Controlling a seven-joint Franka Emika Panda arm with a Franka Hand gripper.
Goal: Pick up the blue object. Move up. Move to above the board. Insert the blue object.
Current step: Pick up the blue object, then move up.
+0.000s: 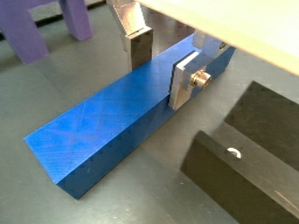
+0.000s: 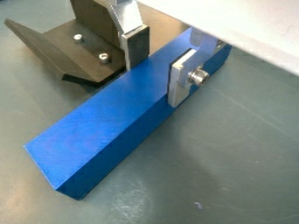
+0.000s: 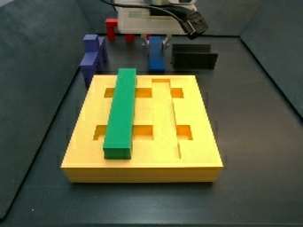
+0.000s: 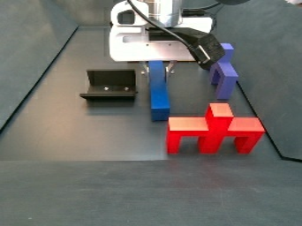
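Two silver fingers (image 2: 184, 77) of the end effector (image 1: 163, 61) straddle the blue bar (image 1: 128, 114) near its middle, low over the table (image 2: 222, 166). In both wrist views the plates stand just beside the bar's long faces, and whether the pads press on it I cannot tell. The bar lies flat directly beneath the end effector, its two ends reaching away from it. The fixture (image 4: 115, 86) stands just to one side, the purple stepped block (image 4: 222, 72) to the other; the yellow board (image 3: 148, 133), with a green bar (image 3: 122, 111) in one groove, lies beyond. To grasp well, the fingers should close squarely on the long faces before any lift, since an off-centre hold will likely let the bar droop.
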